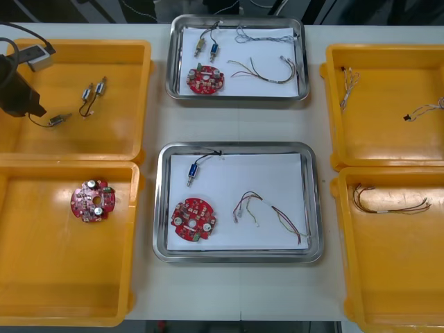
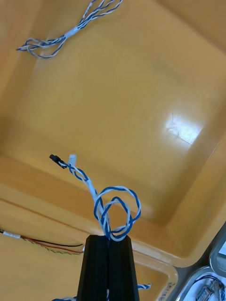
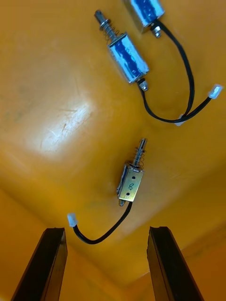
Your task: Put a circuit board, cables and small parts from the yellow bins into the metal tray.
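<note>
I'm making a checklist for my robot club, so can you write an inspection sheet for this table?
Surface: light table, four yellow bins at its sides.
Job's things: near tray holds a red circuit board, a small metal part and a red and yellow cable; another board lies in the left near bin.
Clutter: far tray, already holding a board, parts and cables.
Pincers: left pincer open over a small part in the left far bin; right pincer shut on a twisted blue and white cable at the right far bin.
Cables: second twisted cable in the right far bin; red and yellow one in the right near bin.
Surroundings: dark floor beyond the far edge.
</note>
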Controlling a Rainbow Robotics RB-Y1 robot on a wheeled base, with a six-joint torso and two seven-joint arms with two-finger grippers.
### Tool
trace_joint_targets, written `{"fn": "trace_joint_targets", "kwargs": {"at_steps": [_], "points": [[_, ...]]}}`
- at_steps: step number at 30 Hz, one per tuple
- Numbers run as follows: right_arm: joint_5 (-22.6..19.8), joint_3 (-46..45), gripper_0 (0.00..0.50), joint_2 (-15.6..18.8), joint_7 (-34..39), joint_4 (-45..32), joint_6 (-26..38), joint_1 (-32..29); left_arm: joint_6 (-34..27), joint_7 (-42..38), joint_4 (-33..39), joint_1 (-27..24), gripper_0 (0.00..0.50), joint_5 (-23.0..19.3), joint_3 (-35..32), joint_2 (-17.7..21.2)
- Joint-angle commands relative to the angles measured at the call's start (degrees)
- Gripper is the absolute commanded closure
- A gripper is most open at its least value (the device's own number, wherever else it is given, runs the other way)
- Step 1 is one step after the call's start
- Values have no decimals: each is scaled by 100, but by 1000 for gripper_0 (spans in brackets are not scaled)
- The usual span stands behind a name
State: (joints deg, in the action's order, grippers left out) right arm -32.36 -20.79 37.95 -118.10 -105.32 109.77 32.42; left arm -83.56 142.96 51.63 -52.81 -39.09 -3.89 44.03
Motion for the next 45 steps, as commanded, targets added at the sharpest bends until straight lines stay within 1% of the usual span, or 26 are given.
{"fn": "trace_joint_targets", "kwargs": {"at_steps": [1,3,5,6,8,9,10,11,13,16,17,18,21,26,29,30,31,33,35,37,38,40,45], "points": [[-157,-153,500,195,147,-762,23,-271,-20,408,172,-309,0,-230,222,308],[-341,-109,500,169,165,-991,23,-271,24,478,164,-309,0,-283,292,308],[-675,-74,500,186,182,-1176,23,-271,86,663,164,-309,0,-327,380,308],[-763,-65,500,195,182,-1219,23,-271,112,715,164,-309,0,-336,415,299],[-1159,14,500,274,191,-1299,23,-263,165,812,164,-309,0,-354,512,299],[-1299,58,500,309,191,-1325,23,-263,174,821,164,-309,0,-362,556,299],[-1343,66,500,309,191,-1334,23,-263,174,821,164,-309,0,-371,574,299],[-1589,154,500,336,182,-1430,23,-263,218,838,164,-309,0,-415,688,299],[-1800,286,500,353,191,-1545,23,-263,279,865,164,-309,0,-459,802,290],[-1985,541,500,362,191,-1747,23,-263,367,900,164,-309,0,-494,969,290],[-1985,541,500,362,191,-1747,23,-263,367,900,164,-309,0,-494,969,290],[-2029,778,500,353,191,-1914,23,-254,420,900,164,-300,0,-494,1092,290],[-2081,1174,500,362,209,-2037,23,-157,525,900,164,-309,0,-529,1250,282],[-2143,2088,500,318,314,-2054,23,282,719,882,146,-300,0,-538,1558,290],[-2117,2448,500,204,393,-2054,23,484,815,865,120,-300,0,-538,1672,282],[-2099,2633,500,116,499,-2054,23,572,850,865,76,-309,0,-547,1699,282],[-2099,2633,500,116,499,-2054,23,572,850,865,76,-309,0,-547,1699,282],[-2046,3028,500,-78,824,-2046,23,774,974,900,-109,-300,0,-582,1707,255],[-1976,3231,500,-157,973,-2054,23,880,1026,926,-179,-309,0,-591,1716,247],[-1818,3565,500,-306,1158,-2019,23,1038,1105,944,-250,-309,0,-582,1743,247],[-1774,3661,500,-341,1193,-2002,23,1073,1132,953,-258,-300,0,-591,1760,255],[-1545,4039,500,-526,1210,-1852,23,1205,1246,961,-337,-300,0,-591,1874,247],[-1413,4558,500,-789,1175,-1343,23,1355,1448,997,-540,-300,0,-626,1910,220]]}}
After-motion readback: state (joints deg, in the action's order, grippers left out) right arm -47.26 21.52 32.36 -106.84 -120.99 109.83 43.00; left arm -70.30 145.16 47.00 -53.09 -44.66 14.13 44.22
